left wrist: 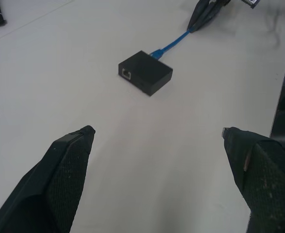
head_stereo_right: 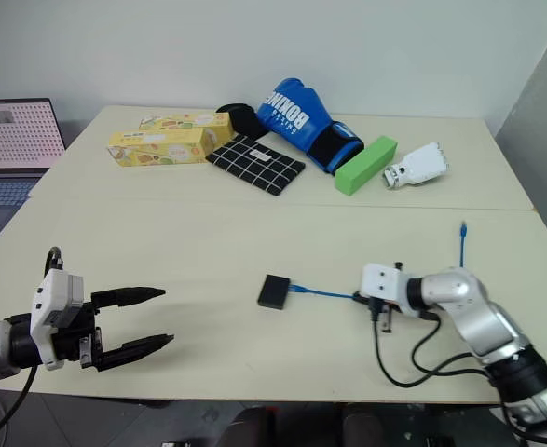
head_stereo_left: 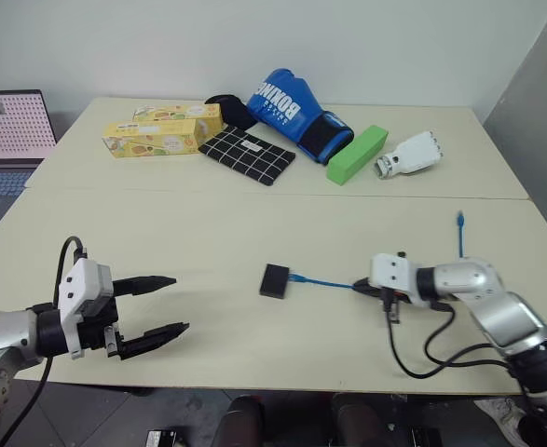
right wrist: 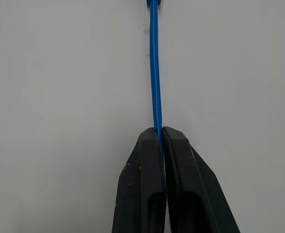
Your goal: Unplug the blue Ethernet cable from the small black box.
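The small black box [head_stereo_left: 274, 280] lies flat near the middle of the table's front half, with an open port facing my left gripper [left wrist: 126, 74]. The blue Ethernet cable [head_stereo_left: 324, 281] runs from the box's right side to my right gripper [head_stereo_left: 359, 285], which is shut on the cord [right wrist: 155, 87]. The cable's plug [left wrist: 157, 52] sits right against the box; I cannot tell whether it is seated in it. The cable's other end [head_stereo_left: 460, 219] lies further back on the right. My left gripper [head_stereo_left: 180, 303] stands open to the left of the box, well apart from it, with nothing between its fingers [left wrist: 74, 145].
At the back of the table lie a blue boxing glove [head_stereo_left: 287, 107], a black-and-white grid pouch [head_stereo_left: 247, 155], a green block [head_stereo_left: 357, 154], two yellow cartons [head_stereo_left: 161, 130] and a white object [head_stereo_left: 411, 154]. A laptop [head_stereo_left: 7, 130] stands at far left. Black wires [head_stereo_left: 422, 358] hang from my right arm.
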Controlling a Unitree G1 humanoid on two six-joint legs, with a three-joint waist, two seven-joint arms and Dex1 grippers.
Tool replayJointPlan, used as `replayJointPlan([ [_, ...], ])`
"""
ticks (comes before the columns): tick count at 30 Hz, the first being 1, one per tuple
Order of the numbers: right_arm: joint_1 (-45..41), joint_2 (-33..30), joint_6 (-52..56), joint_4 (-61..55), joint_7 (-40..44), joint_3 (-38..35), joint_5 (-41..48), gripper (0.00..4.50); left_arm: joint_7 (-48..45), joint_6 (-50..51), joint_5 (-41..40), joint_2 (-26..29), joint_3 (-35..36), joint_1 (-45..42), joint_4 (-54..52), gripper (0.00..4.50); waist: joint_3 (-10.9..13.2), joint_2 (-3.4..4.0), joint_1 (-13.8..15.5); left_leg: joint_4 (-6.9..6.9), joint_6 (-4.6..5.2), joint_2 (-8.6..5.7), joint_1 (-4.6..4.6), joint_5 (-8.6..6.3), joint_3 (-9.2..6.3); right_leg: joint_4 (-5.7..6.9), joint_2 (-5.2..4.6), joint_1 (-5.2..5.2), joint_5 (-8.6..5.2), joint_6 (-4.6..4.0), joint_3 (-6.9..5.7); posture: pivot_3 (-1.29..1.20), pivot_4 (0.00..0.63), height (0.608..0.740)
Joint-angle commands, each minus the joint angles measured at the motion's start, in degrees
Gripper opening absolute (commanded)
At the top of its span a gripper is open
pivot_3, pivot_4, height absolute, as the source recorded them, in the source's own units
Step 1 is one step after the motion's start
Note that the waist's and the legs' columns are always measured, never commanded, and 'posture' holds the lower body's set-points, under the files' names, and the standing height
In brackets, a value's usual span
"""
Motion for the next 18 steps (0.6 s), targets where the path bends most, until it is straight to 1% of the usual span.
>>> replayJointPlan([
  [1,2.04,-2.94,-0.54,0.7,2.48,-1.73,0.17,0.07,0.64,0.62,-1.32,-0.34,-1.19,-1.47,-0.97,4.5,0.0,0.0,-0.1,0.0,0.0,0.0,0.01,0.0,0.02,0.0,0.0,0.0,0.0,0.0,0.0,0.0,0.15,0.74],
  [2,2.18,-3.01,-0.53,0.64,2.78,-1.75,0.26,0.07,0.78,0.78,-1.39,-0.38,-1.59,-1.78,-1.07,4.5,0.0,0.0,-0.2,0.0,0.0,0.0,0.02,0.0,0.03,0.0,0.0,0.0,0.0,0.0,0.0,0.0,0.15,0.74],
  [4,2.22,-2.73,-1.58,0.82,2.54,-1.5,-0.5,0.5,1.06,1.16,-1.6,-0.47,-2.28,-2.36,-1.31,4.5,0.0,0.0,-0.24,0.01,0.0,0.0,0.03,0.0,0.03,0.01,0.01,0.0,0.0,0.0,0.01,0.0,0.15,0.74],
  [5,2.23,-2.45,-1.61,0.77,2.36,-1.52,-0.58,0.59,1.19,1.32,-1.63,-0.51,-2.49,-2.55,-1.43,4.5,0.0,0.0,-0.24,0.01,0.0,0.0,0.03,0.0,0.03,0.01,0.01,0.0,0.0,0.0,0.01,0.0,0.15,0.74],
  [10,0.56,-0.31,1.34,-0.87,1.27,-2.71,0.69,1.83,1.58,2.8,-2.95,-0.54,-2.95,-2.58,-2.65,4.5,0.0,0.0,-0.33,0.0,0.0,0.02,0.03,0.0,0.03,0.0,0.03,-0.01,0.0,-0.01,0.02,0.0,0.15,0.74],
  [11,-0.03,0.97,2.63,-1.35,0.63,-2.86,1.31,2.17,1.59,3.35,-3.42,-0.52,-2.99,-2.47,-3.12,4.5,0.0,0.0,-0.34,0.0,0.0,0.02,0.03,0.0,0.02,0.0,0.03,-0.01,0.0,-0.01,0.02,0.0,0.15,0.74],
  [12,-0.58,2.37,4.02,-1.79,0.06,-2.93,2.02,2.36,1.53,3.69,-3.73,-0.46,-3.13,-2.43,-3.51,4.5,0.0,0.0,-0.34,0.0,0.0,0.02,0.03,0.0,0.02,0.0,0.04,-0.02,0.0,-0.01,0.02,0.0,0.15,0.74],
  [13,-0.9,3.31,4.96,-2.09,-0.25,-2.98,2.43,2.67,1.49,3.9,-3.93,-0.4,-3.24,-2.41,-3.76,4.5,0.0,0.0,-0.37,0.0,0.0,0.03,0.03,0.0,0.01,0.0,0.04,-0.02,0.0,-0.01,0.03,0.0,0.15,0.74],
  [14,-1.25,4.74,6.79,-2.62,-0.47,-2.84,3.31,2.82,1.41,3.81,-3.88,-0.36,-3.46,-2.34,-4.16,4.5,0.0,0.0,-0.48,-0.01,0.0,0.03,0.03,0.0,0.01,0.01,0.05,-0.03,0.0,-0.01,0.03,0.0,0.15,0.74],
  [18,-3.94,12.63,10.88,-1.0,-4.02,-0.26,2.89,2.82,2.0,4.04,-3.94,-0.43,-4.71,-2.89,-5.74,4.5,0.02,0.03,-0.67,-0.02,0.0,0.03,0.03,0.0,0.05,0.06,0.07,-0.08,0.0,-0.01,0.05,0.0,0.15,0.74],
])
